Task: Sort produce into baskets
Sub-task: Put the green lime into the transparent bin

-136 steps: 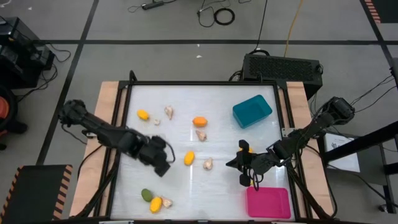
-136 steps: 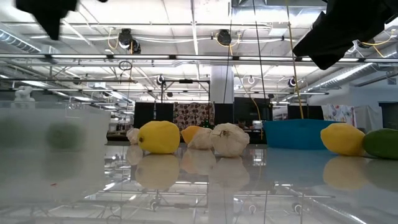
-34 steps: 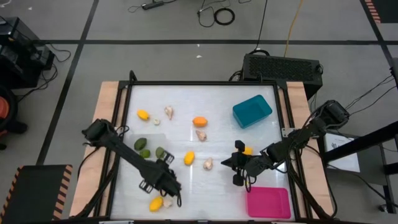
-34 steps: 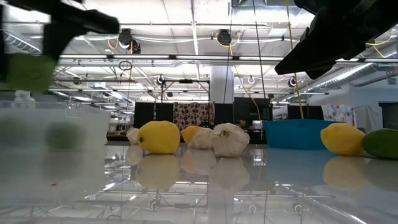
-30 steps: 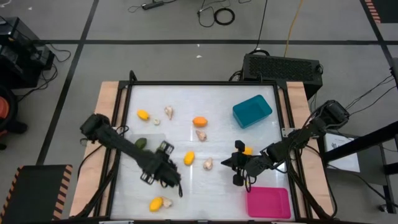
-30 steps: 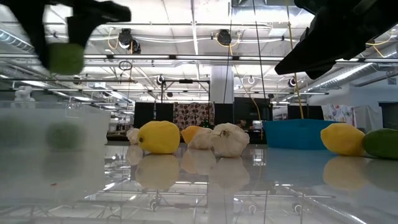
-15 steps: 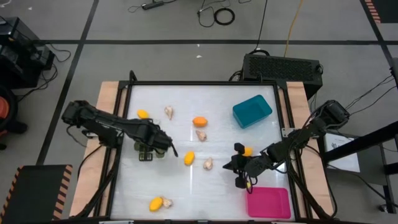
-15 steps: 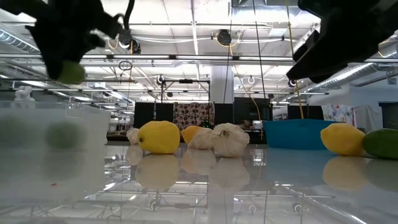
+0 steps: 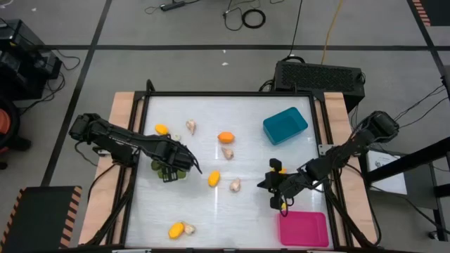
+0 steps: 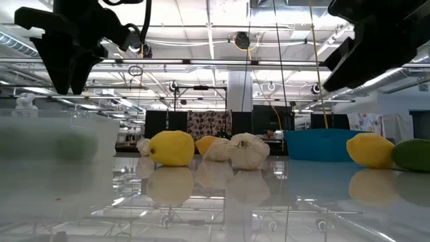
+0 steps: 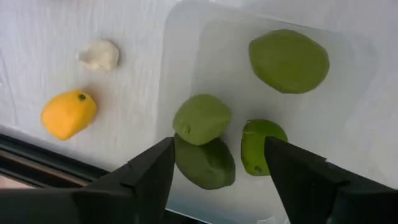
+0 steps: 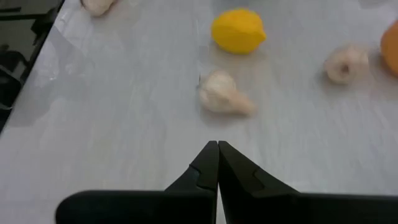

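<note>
My left gripper (image 11: pixel 217 180) hangs open over the whitish clear basket (image 11: pixel 348 124) at the table's left, fingers pointing down. Several green pieces lie in that basket, one (image 11: pixel 205 163) right below the gap between my fingers, touched by neither. In the high view this gripper (image 9: pixel 172 167) covers most of the basket. My right gripper (image 12: pixel 217 155) is shut with nothing in it, above the table right of centre (image 9: pixel 273 188). It points toward a garlic piece (image 12: pixel 221 93) and a yellow piece (image 12: pixel 238 30).
Loose on the table are yellow pieces (image 9: pixel 162 129) (image 9: pixel 214 178) (image 9: pixel 176 230), an orange piece (image 9: pixel 225 137) and garlic pieces (image 9: pixel 191 126) (image 9: pixel 227 152) (image 9: pixel 235 185). The teal basket (image 9: pixel 285 125) stands far right, the pink basket (image 9: pixel 303 229) near right.
My left gripper has carried a green piece from the near side of the table toward the left and far, to above the clear basket, rolling as it went. It has let go, and the piece now lies in the basket with the other green ones.
</note>
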{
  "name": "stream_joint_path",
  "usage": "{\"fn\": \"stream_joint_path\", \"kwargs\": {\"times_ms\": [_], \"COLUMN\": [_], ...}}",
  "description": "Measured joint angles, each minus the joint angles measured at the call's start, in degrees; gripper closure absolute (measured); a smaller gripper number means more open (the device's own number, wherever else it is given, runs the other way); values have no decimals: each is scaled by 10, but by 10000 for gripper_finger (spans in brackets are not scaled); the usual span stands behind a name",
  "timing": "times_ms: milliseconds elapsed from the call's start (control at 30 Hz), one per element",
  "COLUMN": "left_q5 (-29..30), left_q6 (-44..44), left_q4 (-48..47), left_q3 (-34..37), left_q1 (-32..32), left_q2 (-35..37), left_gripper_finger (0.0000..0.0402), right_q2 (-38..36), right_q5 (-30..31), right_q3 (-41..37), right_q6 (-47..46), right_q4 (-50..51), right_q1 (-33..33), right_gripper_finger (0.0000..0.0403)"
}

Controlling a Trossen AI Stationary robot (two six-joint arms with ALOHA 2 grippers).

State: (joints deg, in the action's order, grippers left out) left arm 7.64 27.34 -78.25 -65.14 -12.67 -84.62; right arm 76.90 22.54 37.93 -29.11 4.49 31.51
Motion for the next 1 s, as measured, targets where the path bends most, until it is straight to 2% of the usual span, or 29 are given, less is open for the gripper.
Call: {"fn": "stream_joint_path", "kwargs": {"times_ms": [133,233,367,467,567,700,767,867,1000], "left_q5": [10,69,205,300,350,369,377,389,389], "left_q6": [42,61,51,-4,-94,-206,-259,-325,-331], "left_q4": [4,58,238,443,676,973,1088,1171,1186], "left_q3": [0,1,21,57,104,176,209,229,229], "left_q1": [-2,-20,-67,-106,-139,-161,-165,-158,-140], "left_q2": [5,27,76,105,112,81,51,19,19], "left_gripper_finger": [136,136,135,135,135,135,135,135,135], "right_q2": [-64,-110,-151,-160,-155,-144,-139,-130,-116], "right_q5": [-19,-20,-37,-77,-109,-140,-166,-203,-213], "right_q3": [0,0,0,0,0,0,0,0,0], "right_q6": [-64,-131,-230,-268,-293,-338,-365,-380,-410], "right_q4": [114,217,309,327,332,333,334,338,355], "right_q1": [0,0,0,0,0,-12,-25,-46,-64], "right_gripper_finger": [403,403,399,379,344,278,240,186,139]}}
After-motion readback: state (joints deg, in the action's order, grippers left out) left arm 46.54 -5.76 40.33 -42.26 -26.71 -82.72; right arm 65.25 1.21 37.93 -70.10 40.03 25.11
